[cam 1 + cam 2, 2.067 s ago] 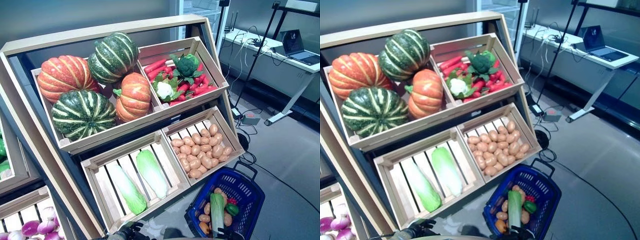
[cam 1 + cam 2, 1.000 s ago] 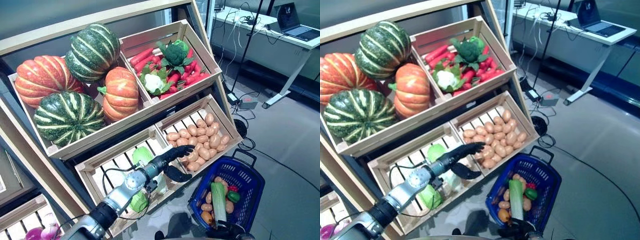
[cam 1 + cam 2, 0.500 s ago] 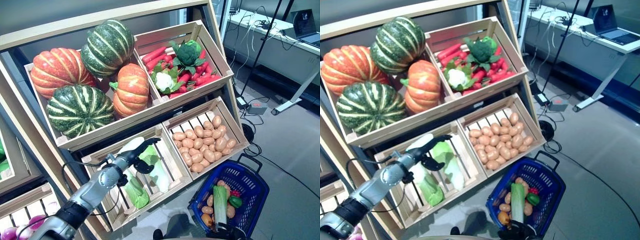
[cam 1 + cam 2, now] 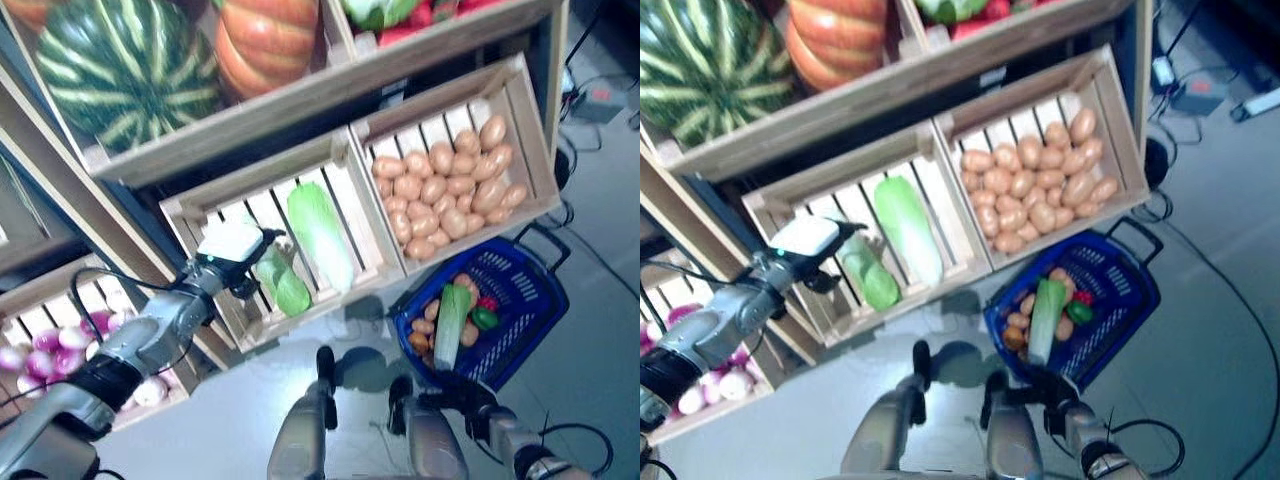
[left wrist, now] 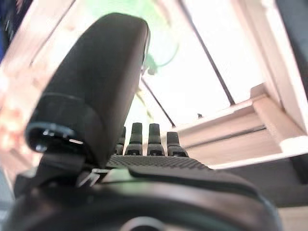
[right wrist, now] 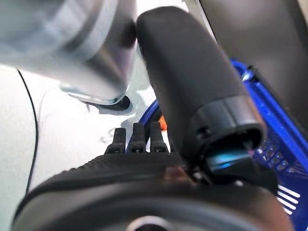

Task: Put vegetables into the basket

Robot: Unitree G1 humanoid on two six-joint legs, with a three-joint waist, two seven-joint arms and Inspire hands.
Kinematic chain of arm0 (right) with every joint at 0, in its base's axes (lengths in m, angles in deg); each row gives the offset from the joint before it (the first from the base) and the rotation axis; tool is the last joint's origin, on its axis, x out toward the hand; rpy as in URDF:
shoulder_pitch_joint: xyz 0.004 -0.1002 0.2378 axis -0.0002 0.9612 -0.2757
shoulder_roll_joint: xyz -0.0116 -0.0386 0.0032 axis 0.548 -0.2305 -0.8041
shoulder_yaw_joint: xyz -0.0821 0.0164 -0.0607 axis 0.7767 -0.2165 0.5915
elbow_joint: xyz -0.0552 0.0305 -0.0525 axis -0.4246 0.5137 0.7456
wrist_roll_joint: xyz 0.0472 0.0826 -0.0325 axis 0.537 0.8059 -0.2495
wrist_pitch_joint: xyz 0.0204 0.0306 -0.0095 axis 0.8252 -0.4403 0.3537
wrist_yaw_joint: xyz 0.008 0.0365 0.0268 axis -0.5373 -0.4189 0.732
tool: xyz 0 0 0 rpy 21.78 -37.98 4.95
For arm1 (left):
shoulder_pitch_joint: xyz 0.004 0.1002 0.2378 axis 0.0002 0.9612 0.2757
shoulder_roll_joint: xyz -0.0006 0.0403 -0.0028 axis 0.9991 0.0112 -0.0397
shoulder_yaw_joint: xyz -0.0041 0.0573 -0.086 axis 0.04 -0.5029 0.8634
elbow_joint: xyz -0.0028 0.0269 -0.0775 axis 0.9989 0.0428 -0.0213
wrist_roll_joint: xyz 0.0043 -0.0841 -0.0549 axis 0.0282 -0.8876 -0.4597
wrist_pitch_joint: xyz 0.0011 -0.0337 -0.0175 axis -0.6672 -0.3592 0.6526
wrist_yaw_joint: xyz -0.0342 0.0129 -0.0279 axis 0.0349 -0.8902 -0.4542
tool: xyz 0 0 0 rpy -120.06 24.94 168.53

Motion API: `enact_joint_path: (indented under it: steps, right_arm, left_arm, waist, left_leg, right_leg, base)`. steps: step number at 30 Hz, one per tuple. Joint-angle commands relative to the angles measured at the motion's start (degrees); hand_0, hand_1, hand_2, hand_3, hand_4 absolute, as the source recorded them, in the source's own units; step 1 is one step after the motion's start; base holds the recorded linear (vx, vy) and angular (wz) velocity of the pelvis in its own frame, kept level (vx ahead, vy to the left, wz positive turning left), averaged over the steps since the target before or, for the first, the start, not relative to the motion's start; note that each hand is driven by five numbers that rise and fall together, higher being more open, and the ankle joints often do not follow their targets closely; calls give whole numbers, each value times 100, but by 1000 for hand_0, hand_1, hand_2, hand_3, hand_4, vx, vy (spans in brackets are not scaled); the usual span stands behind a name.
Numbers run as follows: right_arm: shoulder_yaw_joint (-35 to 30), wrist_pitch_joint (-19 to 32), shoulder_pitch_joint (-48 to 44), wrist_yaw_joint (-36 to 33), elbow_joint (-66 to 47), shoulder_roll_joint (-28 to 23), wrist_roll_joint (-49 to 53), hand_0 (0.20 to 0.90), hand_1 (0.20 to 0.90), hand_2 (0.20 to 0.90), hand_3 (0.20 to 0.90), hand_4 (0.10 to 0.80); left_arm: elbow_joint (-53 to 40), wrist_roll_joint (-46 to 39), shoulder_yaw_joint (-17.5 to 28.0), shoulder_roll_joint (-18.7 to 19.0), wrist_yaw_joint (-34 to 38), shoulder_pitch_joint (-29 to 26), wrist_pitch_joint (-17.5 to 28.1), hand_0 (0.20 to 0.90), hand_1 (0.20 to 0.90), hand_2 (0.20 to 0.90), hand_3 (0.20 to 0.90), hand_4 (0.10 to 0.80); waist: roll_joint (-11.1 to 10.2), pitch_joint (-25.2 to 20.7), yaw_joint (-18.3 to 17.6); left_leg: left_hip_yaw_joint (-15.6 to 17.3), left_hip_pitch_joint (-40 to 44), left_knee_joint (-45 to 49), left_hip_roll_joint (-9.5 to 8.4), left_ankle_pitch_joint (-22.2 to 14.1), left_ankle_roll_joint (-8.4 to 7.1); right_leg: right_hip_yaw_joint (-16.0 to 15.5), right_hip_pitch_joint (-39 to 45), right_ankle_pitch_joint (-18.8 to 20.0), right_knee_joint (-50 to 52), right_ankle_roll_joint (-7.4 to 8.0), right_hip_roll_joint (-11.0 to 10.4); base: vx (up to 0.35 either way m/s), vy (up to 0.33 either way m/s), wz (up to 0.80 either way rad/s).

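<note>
At the lower-left slatted wooden crate (image 4: 200,212), the left hand (image 4: 232,245) sits over two long pale-green cabbages (image 4: 320,235); its fingers are open, not gripping anything. No readable writing. Striped green pumpkin (image 4: 120,70) cut off at the frame top. Blue plastic mesh basket (image 4: 520,300) on the floor holds potatoes, one long cabbage and a green pepper. Right hand (image 6: 192,106) by the basket rim, fingers unclear.
</note>
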Motion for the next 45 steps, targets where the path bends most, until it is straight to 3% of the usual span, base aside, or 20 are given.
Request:
enact_joint_path:
  steps: [1, 5, 11, 18, 21, 25, 31, 37, 42, 45]
  right_arm:
    - [43, 219, 262, -76, -230, -230, 249, 900, 900, 900, 900, 800]
    - [111, 301, -172, -143, -248, -334, 315, 900, 900, 900, 900, 800]
    - [127, 285, -528, -263, -474, -382, 423, 900, 900, 900, 900, 800]
    - [64, 269, -738, -412, -537, -389, 540, 900, 900, 900, 900, 800]
    - [62, 281, -767, -431, -553, -393, 576, 900, 900, 900, 900, 800]
    - [-110, 322, -763, -581, -752, -455, 761, 900, 900, 900, 900, 800]
    - [-301, 330, -722, -640, -641, -577, 730, 900, 900, 900, 900, 800]
    - [-529, 410, -593, -598, -590, -634, 811, 900, 900, 900, 900, 800]
    - [-552, 499, -548, -516, -539, -629, 819, 900, 900, 900, 900, 800]
    - [-556, 527, -526, -501, -548, -628, 862, 900, 900, 900, 900, 800]
  left_arm:
    - [-199, 245, 349, 36, 563, -570, 83, 900, 900, 900, 900, 800]
    - [14, 303, -119, 131, 849, -1187, 98, 900, 900, 900, 900, 800]
    - [225, 639, -420, 265, 1304, -1759, 123, 900, 900, 900, 900, 800]
    - [416, 1330, -928, 322, 2028, -2375, 159, 900, 900, 900, 900, 800]
    - [438, 1335, -978, 335, 2016, -2453, 185, 900, 900, 900, 900, 800]
    - [715, 1452, -1266, 370, 1737, -2684, 111, 900, 900, 900, 900, 800]
    - [599, 1425, -1250, 577, 1393, -2569, 1, 900, 900, 900, 900, 800]
    - [85, 1652, -1056, 883, 481, -2324, -276, 900, 900, 900, 900, 800]
    - [-374, 1217, -1053, 1131, -801, -2379, -426, 900, 900, 900, 900, 800]
    - [-654, 1139, -911, 1221, -1074, -2256, -671, 900, 900, 900, 900, 800]
  waist:
    - [-77, -147, -106]
    - [-68, 173, -107]
    - [-114, 407, -125]
    - [-107, 427, -155]
    - [-104, 427, -161]
    - [-93, 427, -223]
    - [-38, 427, -187]
    - [31, 427, -144]
    - [81, 427, -96]
    - [104, 427, -62]
  left_leg:
    - [71, -396, 1288, 1, -1078, -133]
    - [91, -973, 1803, 53, -1090, -126]
    - [202, -1437, 2149, 117, -1261, -24]
    - [173, -1968, 2544, 112, -1409, 26]
    - [180, -2015, 2573, 118, -1423, 32]
    - [189, -2241, 2746, 115, -1505, 33]
    - [186, -2371, 2745, 54, -1509, 33]
    - [198, -2454, 2727, 22, -1528, 20]
    - [199, -2468, 2652, 20, -1518, 21]
    - [202, -2457, 2621, 14, -1516, 25]
  right_leg:
    - [11, 47, 849, -885, -176, 90]
    - [12, -446, 716, -380, -255, 74]
    - [33, -1033, 683, 104, -248, -14]
    - [158, -1782, 625, 674, -187, -170]
    - [166, -1851, 620, 712, -191, -176]
    - [216, -2151, 613, 912, -164, -213]
    - [223, -2304, 655, 914, -145, -239]
    - [202, -2386, 653, 900, -127, -259]
    - [151, -2388, 669, 804, -113, -294]
    - [128, -2366, 680, 749, -113, -308]
  base:
    - [-103, -9, 1]
    - [-97, 10, -1]
    - [-74, 17, -3]
    - [-38, 21, 1]
    - [-23, 25, 0]
    - [-34, 43, -5]
    - [-8, 8, -2]
    - [1, -1, 1]
    - [0, 0, 0]
    - [27, -35, 4]
